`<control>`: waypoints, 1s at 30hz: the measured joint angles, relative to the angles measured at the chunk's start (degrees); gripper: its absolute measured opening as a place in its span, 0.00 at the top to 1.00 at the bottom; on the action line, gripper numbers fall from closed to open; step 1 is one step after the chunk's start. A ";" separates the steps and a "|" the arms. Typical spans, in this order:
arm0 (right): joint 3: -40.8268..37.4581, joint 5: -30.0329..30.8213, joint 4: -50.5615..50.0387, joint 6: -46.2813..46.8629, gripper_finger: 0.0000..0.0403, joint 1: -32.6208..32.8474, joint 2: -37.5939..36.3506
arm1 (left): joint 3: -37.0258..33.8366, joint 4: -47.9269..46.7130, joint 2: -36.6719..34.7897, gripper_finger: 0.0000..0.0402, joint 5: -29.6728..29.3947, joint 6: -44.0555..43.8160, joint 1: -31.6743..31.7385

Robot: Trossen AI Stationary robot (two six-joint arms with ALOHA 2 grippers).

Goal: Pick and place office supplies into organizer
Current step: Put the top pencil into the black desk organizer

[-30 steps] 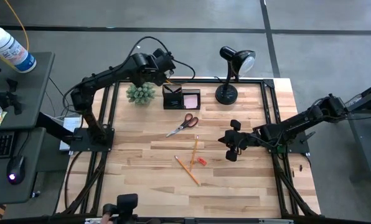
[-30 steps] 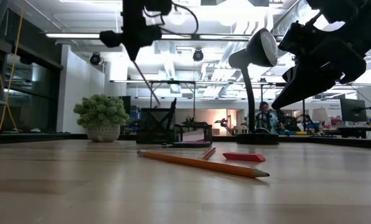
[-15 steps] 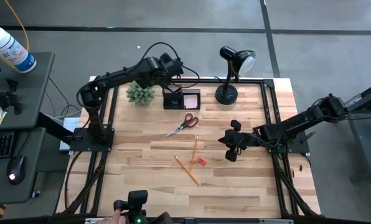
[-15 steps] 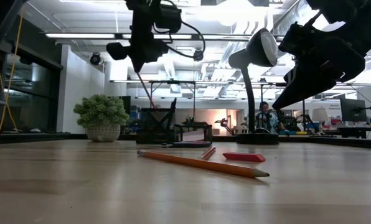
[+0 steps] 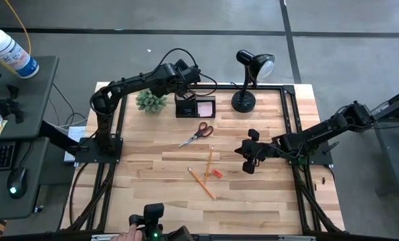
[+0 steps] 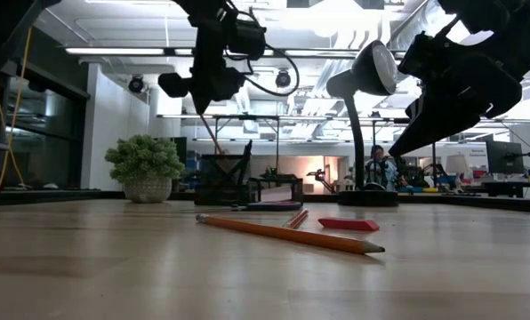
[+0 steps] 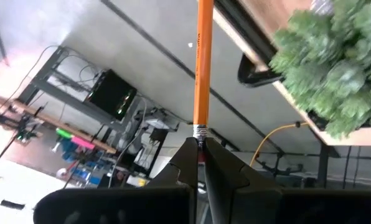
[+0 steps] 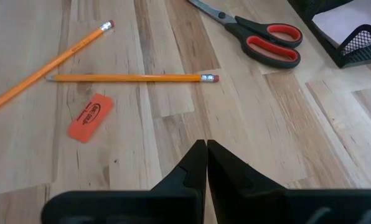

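Note:
My left gripper hangs above the black organizer at the table's far edge, shut on an orange pencil. In the low view the pencil slants down from the gripper toward the organizer. A pink sticky-note pad lies in the organizer. Red-handled scissors, two pencils and a red eraser lie flat on the table. My right gripper hovers shut to the right of them, holding nothing. My left gripper pinches the pencil at its eraser end, just behind the metal ferrule, between the two fingertips. The pencil runs on in line with the fingers, slanting down with its point lowest, lifted clear of the table.
A green spiky plant stands just left of the organizer, and a black desk lamp stands to its right. The near half of the wooden table is mostly bare. A person's hand shows at the near edge.
My left gripper has moved toward the table's right edge and down, away from above the plant and toward the organizer. It carries the pencil, which stays slanted point-down.

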 joint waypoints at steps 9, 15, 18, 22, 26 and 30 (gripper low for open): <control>0.00 0.04 -0.03 -0.03 0.98 0.00 0.00 | 0.04 0.29 2.05 1.00 1.92 -0.37 -1.85; 0.00 0.04 -0.10 -0.03 0.98 -0.02 0.00 | -0.04 0.13 3.16 1.00 5.17 -1.39 -2.63; 0.00 0.04 -0.14 -0.02 0.98 -0.02 0.00 | -0.04 0.60 3.07 0.97 5.06 -1.58 -2.99; 0.00 0.04 -0.12 -0.03 0.98 0.00 0.00 | -0.04 0.43 3.07 0.87 4.25 -1.61 -2.95; 0.00 0.04 -0.15 -0.03 0.98 -0.01 0.00 | -0.04 0.02 3.07 0.74 2.60 -2.39 -2.92; 0.00 0.03 -0.17 -0.03 0.98 0.00 0.00 | -0.02 -0.86 3.07 0.63 -0.44 -4.56 -2.93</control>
